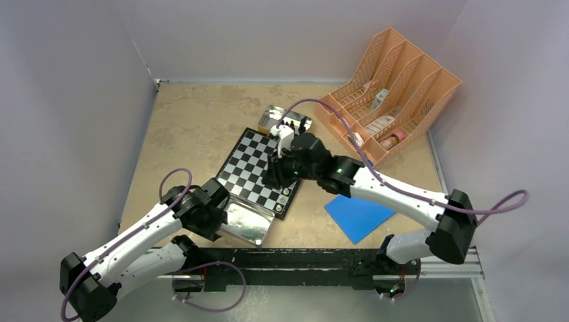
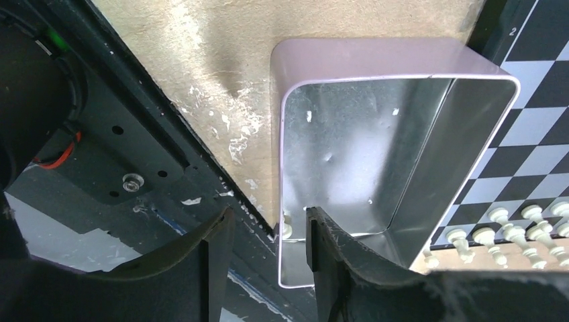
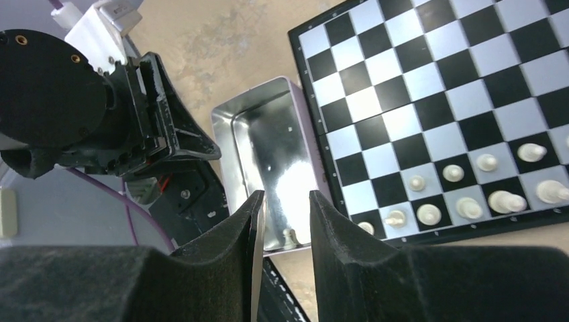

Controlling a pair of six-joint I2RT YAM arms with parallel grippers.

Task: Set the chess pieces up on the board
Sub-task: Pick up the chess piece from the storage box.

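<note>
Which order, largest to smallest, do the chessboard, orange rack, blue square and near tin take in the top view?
1. orange rack
2. chessboard
3. blue square
4. near tin, though the left arm covers part of it

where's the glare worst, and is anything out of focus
Right wrist: strong glare on the tin floor and nearby board squares; the right fingers are soft. Left wrist: milder sheen inside the tin, left fingers dark and blurred. Top view: evenly lit, tin shining.

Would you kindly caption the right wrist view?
Past the open right gripper: a shiny rectangular metal tin beside the black-and-white checkered chessboard, cream-white pieces near its edge.
</note>
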